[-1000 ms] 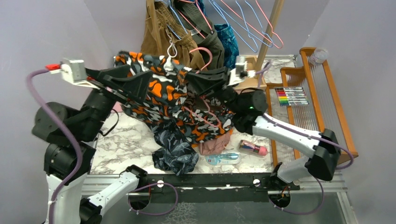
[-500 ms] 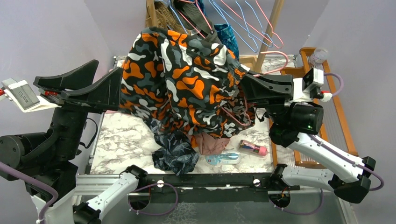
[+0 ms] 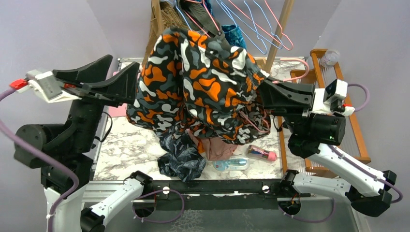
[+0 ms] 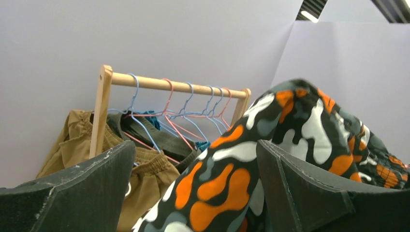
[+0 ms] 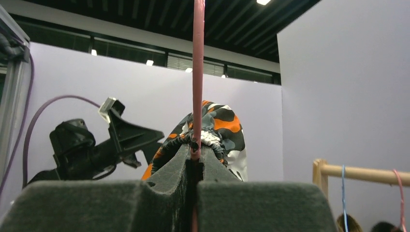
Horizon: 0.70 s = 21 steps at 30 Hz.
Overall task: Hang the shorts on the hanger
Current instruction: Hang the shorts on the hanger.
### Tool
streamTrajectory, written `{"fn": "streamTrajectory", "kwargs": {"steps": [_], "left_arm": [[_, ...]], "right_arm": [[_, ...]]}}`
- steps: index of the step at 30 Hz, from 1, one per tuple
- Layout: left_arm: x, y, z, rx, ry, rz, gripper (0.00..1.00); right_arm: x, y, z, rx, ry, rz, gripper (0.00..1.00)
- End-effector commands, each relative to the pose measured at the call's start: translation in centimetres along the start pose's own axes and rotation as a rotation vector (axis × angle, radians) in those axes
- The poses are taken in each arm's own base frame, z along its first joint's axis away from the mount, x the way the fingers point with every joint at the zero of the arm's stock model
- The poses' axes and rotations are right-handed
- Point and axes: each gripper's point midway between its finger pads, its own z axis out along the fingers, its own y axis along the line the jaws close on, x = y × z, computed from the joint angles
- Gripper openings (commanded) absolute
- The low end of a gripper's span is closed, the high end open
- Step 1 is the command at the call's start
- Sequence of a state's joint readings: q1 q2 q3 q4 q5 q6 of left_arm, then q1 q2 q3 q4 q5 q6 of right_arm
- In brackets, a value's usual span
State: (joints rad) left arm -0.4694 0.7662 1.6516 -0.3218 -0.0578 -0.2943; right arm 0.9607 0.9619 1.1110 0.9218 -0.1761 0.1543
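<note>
Dark camouflage shorts [image 3: 203, 82], one pair; pink hanger [image 5: 197, 72], one.

Cloth, wire and wood, as I see them from my desk.
The shorts [image 3: 198, 82] are matt cloth with a printed pattern, softly creased. The hanger [image 5: 197, 72] is thin wire with a smooth pink coating. On the left gripper [image 4: 195, 145] I see matt black fingers with rough, scuffed faces. The right gripper [image 5: 195, 152] has grainy, foam-like dark pads. The rail [image 4: 150, 83] is bare pale wood, and the table [image 3: 123, 145] looks like polished marble.
</note>
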Motion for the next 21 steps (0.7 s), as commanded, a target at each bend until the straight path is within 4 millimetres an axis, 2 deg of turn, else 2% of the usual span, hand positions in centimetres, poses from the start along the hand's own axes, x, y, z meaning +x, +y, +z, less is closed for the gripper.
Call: {"fn": "streamTrajectory", "kwargs": {"steps": [1,6,8,12,16,19,21], "left_arm": [[1.0,-0.7,1.1,0.064,0.002,0.039,0.97],[1.6,-3.0,1.8,0.2,0.005,0.049,0.98],[2.7,-4.2,2.4,0.28,0.038,0.043,0.98],[6.9,-6.5,3.6,0.449,0.166,0.028,0.99],[10.9,-7.6,3.9,0.566,0.273,0.017,0.99],[13.3,-8.5,3.3,0.656,0.338,0.011,0.99],[15.2,-9.7,1.8,0.745,0.393,-0.004,0.99]], "right_arm": [[0.5,-1.0,-2.7,0.073,0.008,-0.028,0.01],[1.7,-0.9,-5.8,0.096,0.062,-0.023,0.01],[2.3,-1.0,-7.0,0.113,0.08,-0.02,0.01],[3.0,-1.0,-9.2,0.134,0.12,-0.015,0.01],[4.2,-0.8,-11.4,0.141,0.2,-0.017,0.01],[5.5,-0.5,-13.2,0.142,0.272,-0.007,0.01],[6.0,-0.3,-14.2,0.14,0.306,0.0,0.01]]}}
